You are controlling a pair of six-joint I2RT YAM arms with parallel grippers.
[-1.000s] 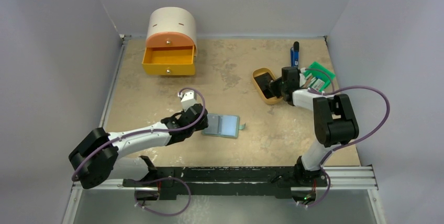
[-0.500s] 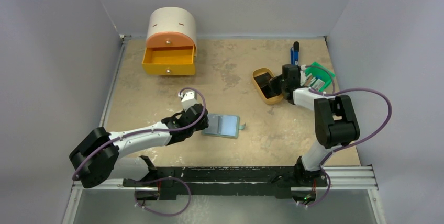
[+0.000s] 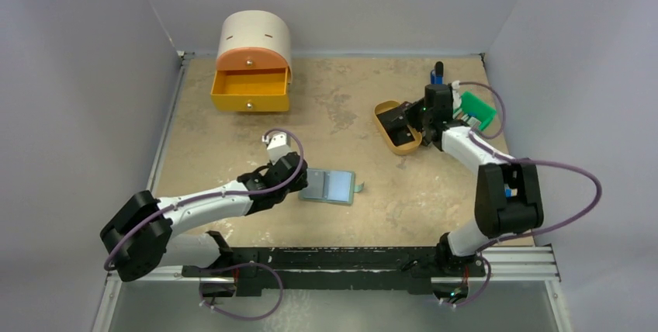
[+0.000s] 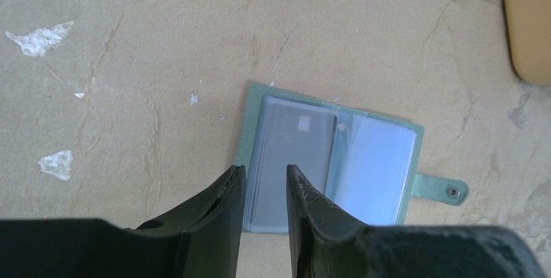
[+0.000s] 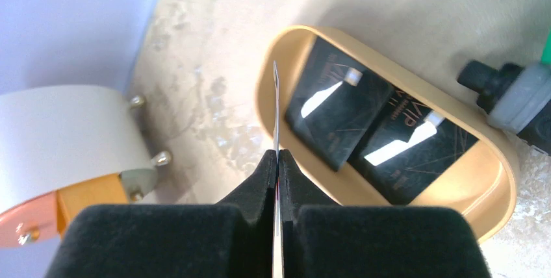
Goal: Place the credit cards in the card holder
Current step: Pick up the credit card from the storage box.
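The card holder [image 3: 330,186] lies open on the table, its pale inner pockets up and its tab to the right. A dark credit card [image 4: 295,148] shows inside its left pocket. My left gripper [image 3: 299,180] is open at the holder's left edge [image 4: 250,154], its fingertips [image 4: 234,180] straddling that edge with nothing between them. My right gripper [image 3: 411,119] hangs above the tan oval tray [image 3: 382,119], shut on a credit card [image 5: 275,109] seen edge-on. Two more black credit cards [image 5: 334,112] [image 5: 412,151] lie flat in the tray [image 5: 484,187].
An orange and white drawer box [image 3: 252,68] with its drawer open stands at the back left. A blue stick [image 3: 438,77] and a bright green bin [image 3: 475,111] sit at the back right, close behind my right wrist. Walls close off three sides.
My right gripper has shut on a card and risen from the tray almost straight up. The left arm and the card holder have stayed put.
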